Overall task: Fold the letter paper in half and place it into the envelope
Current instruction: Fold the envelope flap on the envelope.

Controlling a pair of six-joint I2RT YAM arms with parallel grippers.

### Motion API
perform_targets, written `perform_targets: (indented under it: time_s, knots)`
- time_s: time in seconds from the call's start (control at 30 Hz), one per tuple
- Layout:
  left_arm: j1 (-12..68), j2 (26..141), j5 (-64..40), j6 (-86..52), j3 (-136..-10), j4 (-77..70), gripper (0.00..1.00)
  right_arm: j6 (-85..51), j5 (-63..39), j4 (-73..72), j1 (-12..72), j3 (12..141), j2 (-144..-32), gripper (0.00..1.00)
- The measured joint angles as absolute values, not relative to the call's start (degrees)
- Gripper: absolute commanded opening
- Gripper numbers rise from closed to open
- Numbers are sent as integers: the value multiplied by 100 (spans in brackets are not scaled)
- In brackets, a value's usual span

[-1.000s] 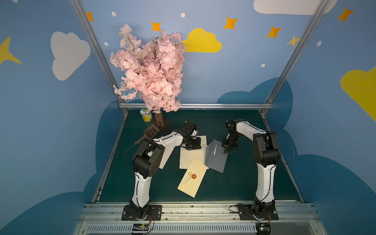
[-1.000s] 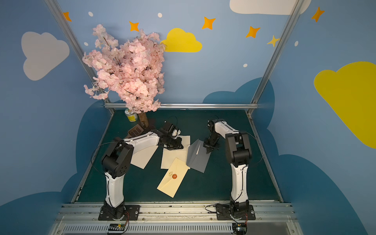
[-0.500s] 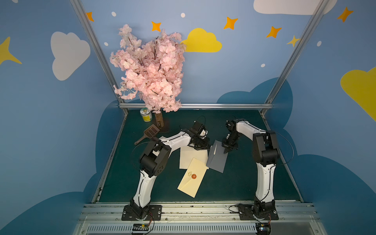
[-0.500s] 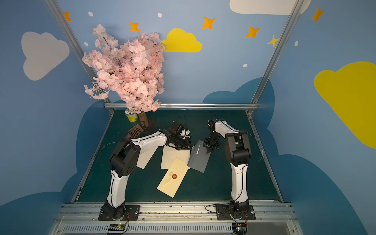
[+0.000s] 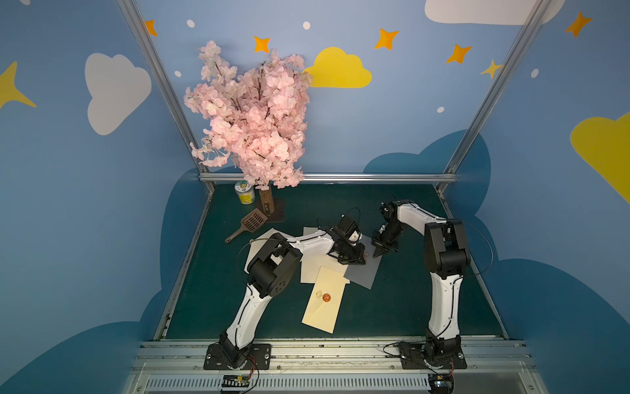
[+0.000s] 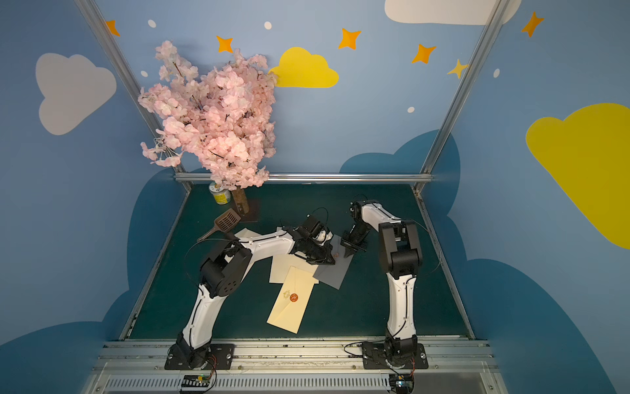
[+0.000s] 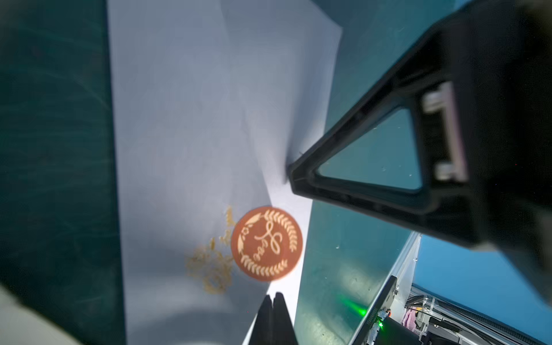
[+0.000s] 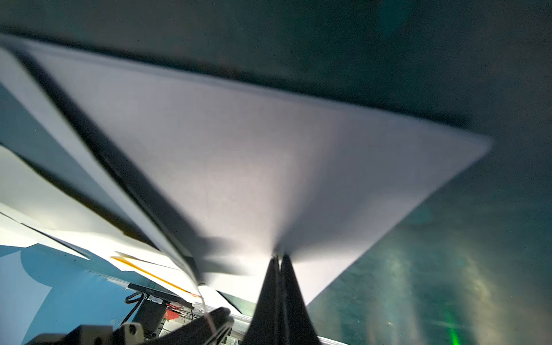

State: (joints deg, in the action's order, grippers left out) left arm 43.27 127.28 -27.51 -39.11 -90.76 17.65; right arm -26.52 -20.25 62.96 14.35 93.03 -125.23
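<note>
An orange wax seal [image 7: 266, 243] on a grey envelope [image 5: 359, 278] bears a leaf wreath around script that looks like "Love". The right gripper [image 8: 279, 263] pinches this envelope's edge on its own side. The left gripper [image 7: 272, 301], fingers pressed together and holding nothing, points just beside the seal. The cream letter paper [image 5: 310, 273] lies flat, its near edge under a cream envelope [image 5: 320, 317]. Bare green mat [image 5: 402, 300] stretches toward the right arm's base.
</note>
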Motion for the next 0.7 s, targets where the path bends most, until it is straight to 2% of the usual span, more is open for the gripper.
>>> perform_targets:
  time_s: [0.37,0.7]
  knots:
    - [4331,12860,-2753,-3905,-9242,1944,3,-2652,-2163,6219,1393,9135,-12315,0]
    - [4331,12870,-2768,-3881,-9251,2025,3,-2655,-2746,5940,1391,9126,-12092,0]
